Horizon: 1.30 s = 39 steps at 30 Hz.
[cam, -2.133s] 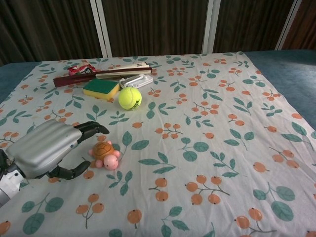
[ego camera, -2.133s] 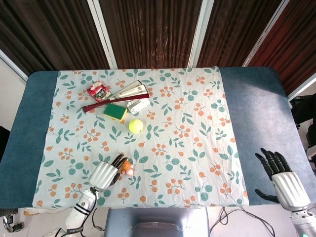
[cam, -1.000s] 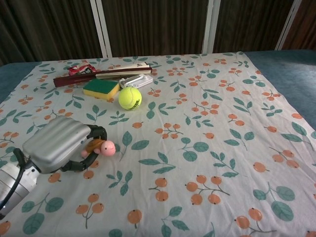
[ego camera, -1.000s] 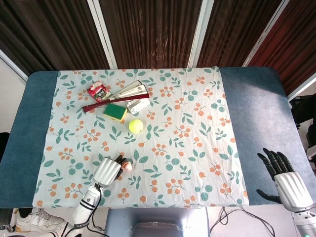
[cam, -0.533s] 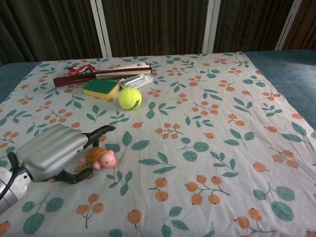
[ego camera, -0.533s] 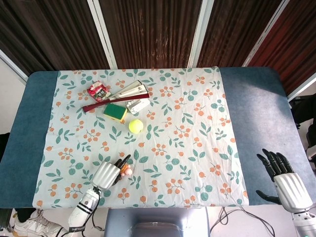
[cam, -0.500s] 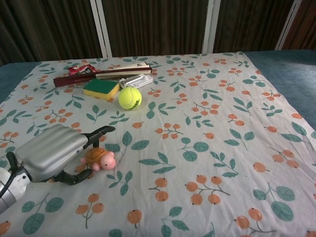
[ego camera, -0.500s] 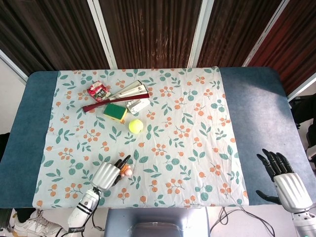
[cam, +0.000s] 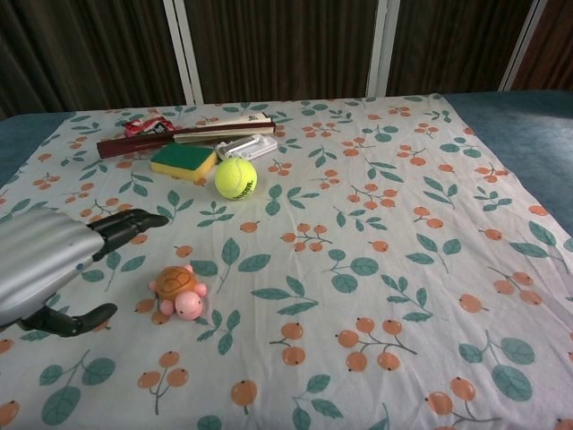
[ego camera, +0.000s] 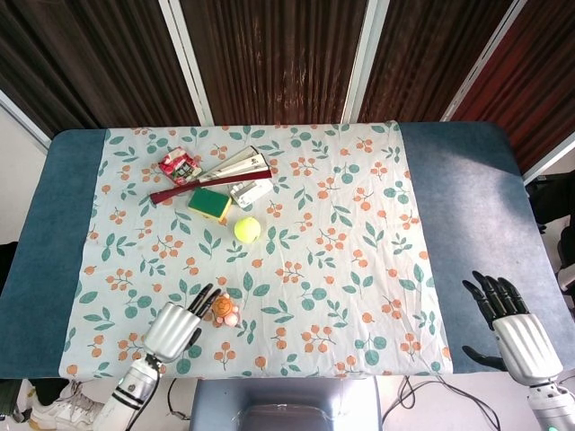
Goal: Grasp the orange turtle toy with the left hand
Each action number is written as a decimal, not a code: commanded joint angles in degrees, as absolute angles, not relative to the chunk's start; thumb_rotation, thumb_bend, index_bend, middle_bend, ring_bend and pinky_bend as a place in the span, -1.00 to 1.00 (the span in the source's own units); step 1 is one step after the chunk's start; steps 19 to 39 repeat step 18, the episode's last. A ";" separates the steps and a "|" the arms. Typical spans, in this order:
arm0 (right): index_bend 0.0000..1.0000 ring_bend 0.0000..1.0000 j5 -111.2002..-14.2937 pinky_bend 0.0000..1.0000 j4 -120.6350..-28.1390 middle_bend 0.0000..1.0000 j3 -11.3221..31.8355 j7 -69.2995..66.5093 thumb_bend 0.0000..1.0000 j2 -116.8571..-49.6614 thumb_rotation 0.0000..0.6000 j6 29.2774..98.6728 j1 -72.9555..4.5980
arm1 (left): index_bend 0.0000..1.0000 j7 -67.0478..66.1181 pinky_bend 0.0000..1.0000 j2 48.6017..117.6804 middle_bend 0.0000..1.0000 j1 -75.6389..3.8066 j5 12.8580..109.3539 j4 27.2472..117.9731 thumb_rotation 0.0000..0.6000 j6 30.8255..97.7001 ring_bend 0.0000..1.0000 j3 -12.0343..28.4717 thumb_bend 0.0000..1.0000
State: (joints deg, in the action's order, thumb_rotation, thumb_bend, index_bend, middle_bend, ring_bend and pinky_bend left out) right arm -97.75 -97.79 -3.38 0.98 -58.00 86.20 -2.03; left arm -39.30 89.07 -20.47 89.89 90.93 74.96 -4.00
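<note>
The orange turtle toy [cam: 177,290] with pink head and feet lies on the floral cloth near the front left, also seen as the turtle [ego camera: 223,311] in the head view. My left hand [cam: 49,265] hovers to the left of it, apart from it, fingers spread and holding nothing; the same left hand [ego camera: 173,326] shows in the head view. My right hand [ego camera: 515,338] stays open over the blue table at the front right, far from the toy.
A yellow tennis ball [cam: 235,177], a green and yellow sponge [cam: 183,161], a white item [cam: 251,146], a dark red stick [cam: 143,142] and a red packet [ego camera: 179,164] lie at the back left of the cloth [cam: 376,224].
My left hand let go of the turtle and drew back to the left. The turtle now lies free on the cloth, slightly turned. The right hand barely moved.
</note>
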 commanded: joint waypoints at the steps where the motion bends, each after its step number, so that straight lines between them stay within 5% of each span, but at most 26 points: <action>1: -1.00 -1.00 -97.91 -1.00 -97.78 -1.00 -3.40 1.06 -0.84 -58.06 1.00 86.42 -1.95 | -0.93 -39.85 0.93 82.30 -0.81 -14.85 91.34 96.15 1.00 82.42 0.38 -7.17 -0.34; 5: -1.00 -1.00 -97.69 -1.00 -97.75 -1.00 -3.30 1.67 -0.84 -58.42 1.00 86.13 -2.04 | -0.88 -34.48 0.11 75.34 -0.77 -7.02 90.45 100.47 1.00 90.29 -0.50 -12.00 -0.35; 7: -1.00 -1.00 -97.49 -1.00 -97.80 -1.00 -3.37 2.31 -0.84 -58.73 1.00 85.38 -2.27 | -0.92 -30.22 -0.27 73.80 -0.79 -4.31 91.25 99.92 1.00 94.26 -0.70 -12.63 -0.35; 9: -1.00 -1.00 -97.48 -1.00 -97.97 -1.00 -3.52 3.02 -0.84 -59.05 1.00 84.42 -2.63 | -0.94 -25.99 -0.41 72.96 -0.80 -1.53 90.81 98.59 1.00 98.24 -0.77 -12.12 -0.35; 18: -1.00 -1.00 -97.25 -1.00 -98.14 -1.00 -3.52 3.81 -0.84 -59.79 1.00 82.63 -3.60 | -1.00 -20.48 -0.43 68.96 -0.79 1.03 89.39 99.36 1.00 100.61 -0.79 -8.88 -0.35; 39: -1.00 -1.00 -97.25 -1.00 -98.14 -1.00 -3.52 3.81 -0.84 -59.79 1.00 82.63 -3.60 | -1.00 -20.48 -0.43 68.96 -0.79 1.03 89.39 99.36 1.00 100.61 -0.79 -8.88 -0.35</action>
